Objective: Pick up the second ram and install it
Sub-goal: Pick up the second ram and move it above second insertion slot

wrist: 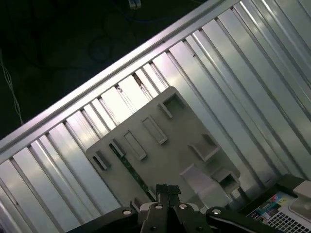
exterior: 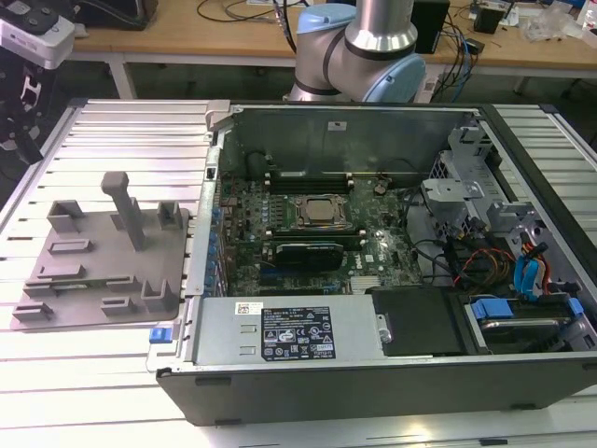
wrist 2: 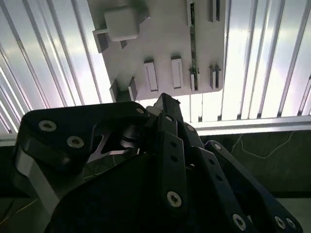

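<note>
The second ram [wrist 2: 193,41] is a thin dark green stick standing on edge between small holders on the grey plastic plate [wrist 2: 160,34]. In the first wrist view the ram [wrist: 127,166] lies along the plate's edge just beyond my fingertips. In the exterior view the plate [exterior: 89,266] rests on the ribbed table at the left, with the ram [exterior: 82,279] in its front row. My gripper [wrist: 168,190] hangs high above the plate with its fingers together and nothing between them. It also shows as dark linkages [wrist 2: 166,104] and at the exterior view's upper left [exterior: 20,107].
The open computer case [exterior: 392,373] fills the exterior view's middle and right, with the CPU socket [exterior: 317,213] and memory slots on both sides of it. A tall upright post [exterior: 126,210] rises from the plate. The table's raised edge rail [wrist: 121,63] runs past the plate.
</note>
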`<state>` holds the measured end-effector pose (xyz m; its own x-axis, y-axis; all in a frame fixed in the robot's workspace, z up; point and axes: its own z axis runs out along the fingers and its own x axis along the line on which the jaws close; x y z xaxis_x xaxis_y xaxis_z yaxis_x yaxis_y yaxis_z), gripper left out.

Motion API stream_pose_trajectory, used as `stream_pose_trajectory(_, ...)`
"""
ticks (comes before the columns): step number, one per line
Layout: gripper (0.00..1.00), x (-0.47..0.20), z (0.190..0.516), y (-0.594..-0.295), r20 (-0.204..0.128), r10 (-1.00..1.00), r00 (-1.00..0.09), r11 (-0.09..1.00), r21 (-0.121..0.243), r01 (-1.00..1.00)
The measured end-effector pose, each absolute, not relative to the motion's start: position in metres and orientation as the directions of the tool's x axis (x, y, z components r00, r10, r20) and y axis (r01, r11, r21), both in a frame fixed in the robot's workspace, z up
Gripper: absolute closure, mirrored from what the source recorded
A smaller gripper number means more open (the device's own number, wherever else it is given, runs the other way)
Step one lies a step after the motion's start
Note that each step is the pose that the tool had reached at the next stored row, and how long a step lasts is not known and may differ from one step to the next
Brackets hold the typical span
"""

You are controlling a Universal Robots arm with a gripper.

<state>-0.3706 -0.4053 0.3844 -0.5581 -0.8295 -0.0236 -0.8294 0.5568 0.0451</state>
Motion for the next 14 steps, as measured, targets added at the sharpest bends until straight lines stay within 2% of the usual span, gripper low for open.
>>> stream_pose_trajectory(5,0.92,-0.3705,0.3844,-0.4054,-0.024,-0.898,-0.44,0.439,0.045,-0.898)
stream_pose_trajectory(14,0.92,-0.3706,0.3844,-0.4054,-0.024,-0.943,-0.332,0.331,0.045,-0.943)
